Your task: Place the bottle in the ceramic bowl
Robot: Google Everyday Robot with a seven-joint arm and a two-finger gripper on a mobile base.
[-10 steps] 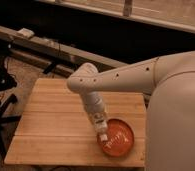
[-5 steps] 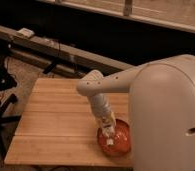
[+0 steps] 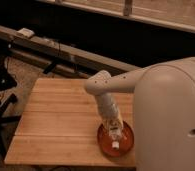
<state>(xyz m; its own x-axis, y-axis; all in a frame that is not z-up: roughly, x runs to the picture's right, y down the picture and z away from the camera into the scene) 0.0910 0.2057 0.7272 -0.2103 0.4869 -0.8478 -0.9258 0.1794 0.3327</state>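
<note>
Orange-red ceramic bowl [image 3: 116, 142] already has the bottle [image 3: 114, 134] within it; the gripper [image 3: 112, 125] sits over it, grip unclear, as is whether the release is done.

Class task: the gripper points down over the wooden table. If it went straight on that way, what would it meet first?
Most likely the bottle just beneath the gripper, then the ceramic bowl under it; depth is hard to judge.
</note>
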